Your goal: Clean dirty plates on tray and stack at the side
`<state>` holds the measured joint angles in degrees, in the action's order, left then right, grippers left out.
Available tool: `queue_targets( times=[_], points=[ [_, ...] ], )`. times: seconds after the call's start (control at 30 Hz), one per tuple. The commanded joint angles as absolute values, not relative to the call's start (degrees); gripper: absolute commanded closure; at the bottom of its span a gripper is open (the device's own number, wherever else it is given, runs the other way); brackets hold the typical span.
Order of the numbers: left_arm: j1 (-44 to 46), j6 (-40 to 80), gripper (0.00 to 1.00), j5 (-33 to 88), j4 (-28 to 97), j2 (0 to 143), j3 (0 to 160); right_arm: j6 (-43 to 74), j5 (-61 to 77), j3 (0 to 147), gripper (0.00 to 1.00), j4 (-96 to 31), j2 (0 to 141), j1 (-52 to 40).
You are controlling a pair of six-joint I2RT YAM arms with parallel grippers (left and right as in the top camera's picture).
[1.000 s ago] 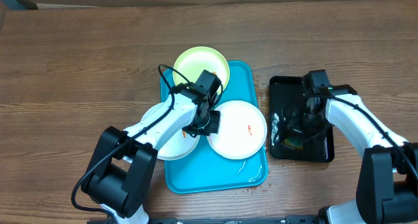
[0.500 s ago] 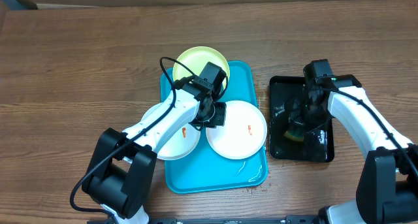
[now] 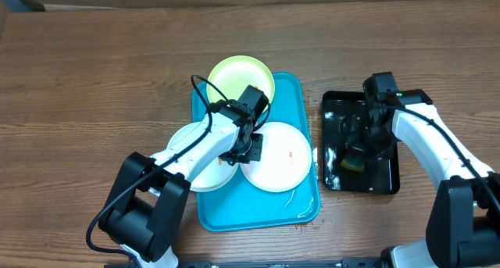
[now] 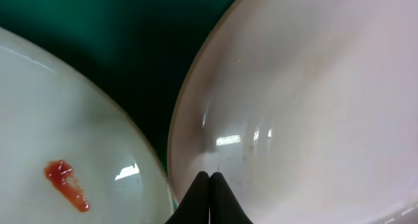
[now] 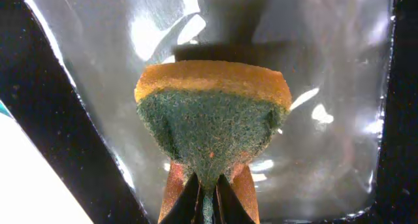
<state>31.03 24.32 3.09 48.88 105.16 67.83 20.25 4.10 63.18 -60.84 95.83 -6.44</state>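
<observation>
- Left gripper (image 4: 209,185): fingers pressed together, no gap between them and nothing visible in the pinch. The tips sit just inside the near rim of the right white plate (image 3: 275,156). I cannot tell whether they touch it.
- Right gripper (image 5: 206,194): clamped on a sponge (image 5: 212,113), green scouring face toward the wrist camera with an orange layer behind. It hangs over the wet, shiny floor of the black tray (image 3: 387,178).
- Tray (image 3: 301,209): turquoise, on the wooden table (image 3: 94,80), just left of the black tray.
- Right white plate: lies on the tray and has a small orange smear.
- Left white plate (image 4: 59,126): beside the right one, with a strip of tray showing between them. It overhangs the tray's left edge, carries a red-orange smear, and is partly hidden under my left arm in the overhead view.
- Yellow-green plate (image 3: 241,79): at the tray's far end, overhanging the far rim.
</observation>
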Motion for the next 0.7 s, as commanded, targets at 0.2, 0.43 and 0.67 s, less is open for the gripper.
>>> queue_targets(
  times=[0.2, 0.43, 0.67],
  points=[
    [29.61, 26.59, 0.95, 5.74, 48.05, 105.65, 68.12, 18.2, 4.12, 64.71, 0.96, -60.6, 94.5, -6.7],
    [29.52, 25.3, 0.89, 6.87, 52.84, 104.29, 73.19, 17.15, 4.23, 68.88, 0.96, -63.99, 91.55, -6.81],
    [28.93, 28.18, 0.87, 3.44, 54.65, 104.09, 73.71, 7.79, 18.17, 70.15, 0.96, -64.93, 86.32, -7.14]
  ],
)
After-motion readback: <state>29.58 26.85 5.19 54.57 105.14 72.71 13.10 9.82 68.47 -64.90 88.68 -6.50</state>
